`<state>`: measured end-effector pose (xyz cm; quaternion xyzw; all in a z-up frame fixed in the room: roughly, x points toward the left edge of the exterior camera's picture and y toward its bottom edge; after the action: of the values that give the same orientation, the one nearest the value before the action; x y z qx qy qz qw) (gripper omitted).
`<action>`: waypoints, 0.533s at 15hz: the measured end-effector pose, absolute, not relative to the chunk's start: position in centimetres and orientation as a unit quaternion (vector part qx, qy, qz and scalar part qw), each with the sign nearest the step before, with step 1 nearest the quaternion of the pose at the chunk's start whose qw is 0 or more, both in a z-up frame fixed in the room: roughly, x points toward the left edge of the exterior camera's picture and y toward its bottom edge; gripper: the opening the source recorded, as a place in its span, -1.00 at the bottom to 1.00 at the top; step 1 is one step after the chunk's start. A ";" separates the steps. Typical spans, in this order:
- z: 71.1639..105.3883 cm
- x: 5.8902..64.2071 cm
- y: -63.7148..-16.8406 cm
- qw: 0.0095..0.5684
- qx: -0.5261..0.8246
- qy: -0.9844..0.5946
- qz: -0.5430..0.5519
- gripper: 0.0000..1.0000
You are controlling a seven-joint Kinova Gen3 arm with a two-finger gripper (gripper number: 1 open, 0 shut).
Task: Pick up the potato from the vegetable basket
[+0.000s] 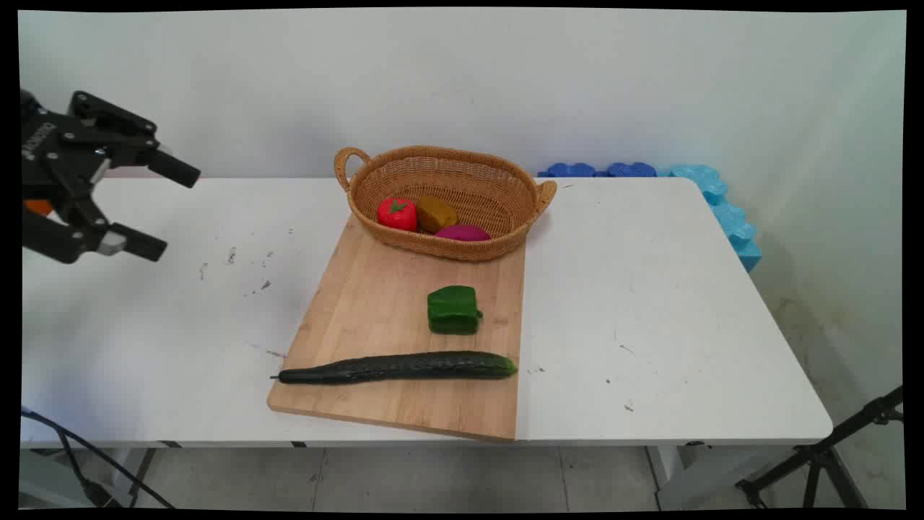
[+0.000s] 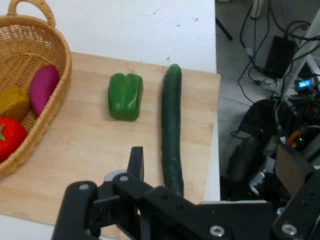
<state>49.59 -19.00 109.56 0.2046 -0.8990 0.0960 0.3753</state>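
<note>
- While the gripper hangs at the left edge of the main view, well apart from everything else, its jaws stand wide apart and hold nothing.
- Table: white, filling the middle of the main view; scuff marks lie on its left half, under and beside the gripper.
- Board: wooden, centre of the main view, carrying all the produce.
- Basket: wicker, on the board's upper end; inside, left to right, a red tomato, a brown piece and a magenta piece.
- Cucumber: long and dark, lying across the board's lower end, its right tip at the board's right edge.
- Pepper: green, between basket and cucumber, touching neither.
- Risk, as a judgement: the cucumber is round and sits at the board's edge, so a glancing touch could roll it onto the table; the pepper is near enough to it to be nudged by wide jaws coming down on either.
- Hand view only: the floor beyond the table with cables and electronics at right, and the cucumber running up the frame beside the pepper, with one finger rising at the bottom and the other at the lower right.
- Main view only: the wall and blue foam blocks at the table's upper right.
</note>
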 end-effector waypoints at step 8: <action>109.3 45.6 -23.4 0.372 0.252 -0.884 0.129 1.00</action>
<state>45.62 -23.36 109.26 0.2517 -0.8843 0.1285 0.3718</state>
